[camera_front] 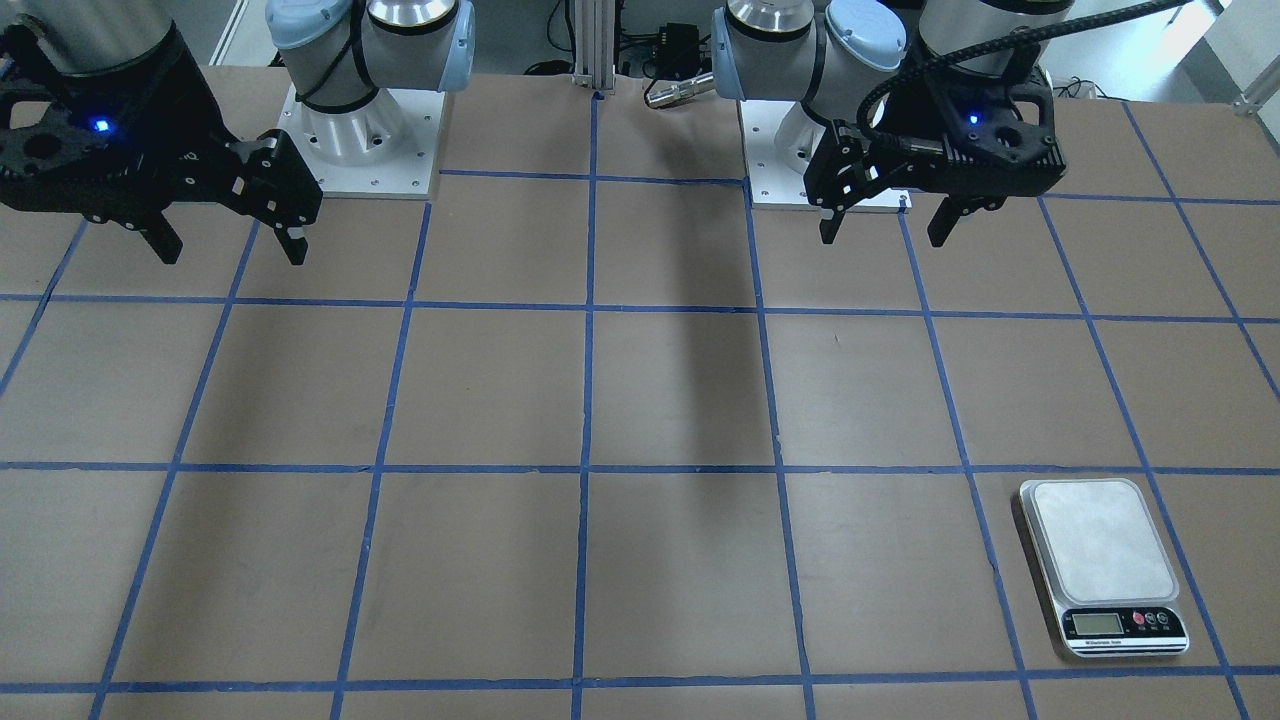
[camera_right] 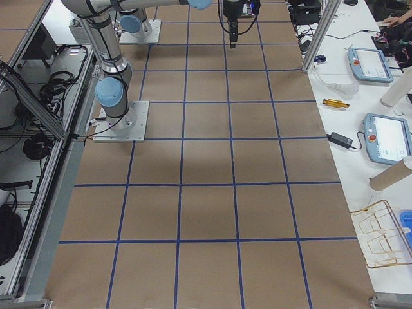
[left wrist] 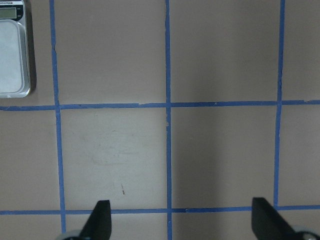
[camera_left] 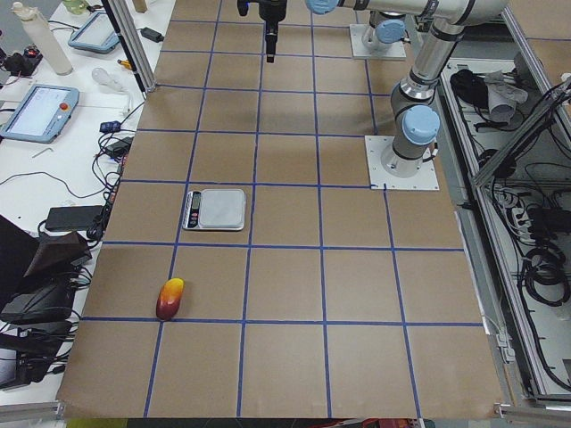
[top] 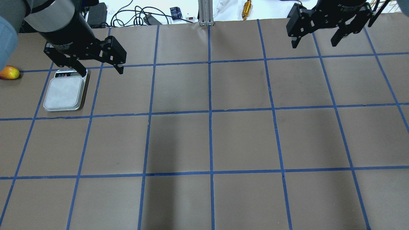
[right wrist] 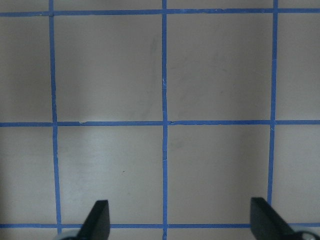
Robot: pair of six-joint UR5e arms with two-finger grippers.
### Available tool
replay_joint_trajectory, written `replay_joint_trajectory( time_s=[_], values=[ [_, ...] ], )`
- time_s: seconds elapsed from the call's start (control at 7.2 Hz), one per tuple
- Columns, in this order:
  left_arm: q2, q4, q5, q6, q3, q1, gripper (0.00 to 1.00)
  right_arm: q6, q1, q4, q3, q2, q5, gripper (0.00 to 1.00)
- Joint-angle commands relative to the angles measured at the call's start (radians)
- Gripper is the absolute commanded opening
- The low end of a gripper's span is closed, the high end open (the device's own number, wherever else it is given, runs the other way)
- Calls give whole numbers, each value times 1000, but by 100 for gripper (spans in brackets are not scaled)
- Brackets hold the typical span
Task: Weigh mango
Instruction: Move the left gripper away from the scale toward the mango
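The mango (top: 9, 72) lies on the table at the far left edge of the overhead view, yellow at one end and red at the other. It also shows in the exterior left view (camera_left: 170, 299). It is out of the front-facing view. The silver scale (top: 64, 93) stands right of it with a bare plate, and shows in other views (camera_front: 1100, 560) (camera_left: 214, 209) (left wrist: 14, 55). My left gripper (top: 102, 72) (camera_front: 883, 236) (left wrist: 182, 220) hangs open and empty above the table, just right of the scale's display end. My right gripper (top: 313, 44) (camera_front: 233, 255) (right wrist: 180, 220) is open and empty, high at the far right.
The brown table has a grid of blue tape lines. The two arm bases (camera_front: 365, 140) (camera_front: 800, 150) stand at the robot's edge. Cables and a gold tool (top: 246, 8) lie beyond the far edge. Tablets (camera_left: 36, 111) lie on a side bench.
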Motion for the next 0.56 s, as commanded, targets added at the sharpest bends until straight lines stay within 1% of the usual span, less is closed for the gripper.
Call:
replay_joint_trajectory(
  time_s=[0.0, 0.42],
  values=[
    [0, 1, -1, 10, 0, 1, 100, 0, 0, 0, 0, 0, 1, 100],
    [0, -1, -1, 13, 0, 7, 100, 0, 0, 0, 0, 0, -1, 100]
  ],
)
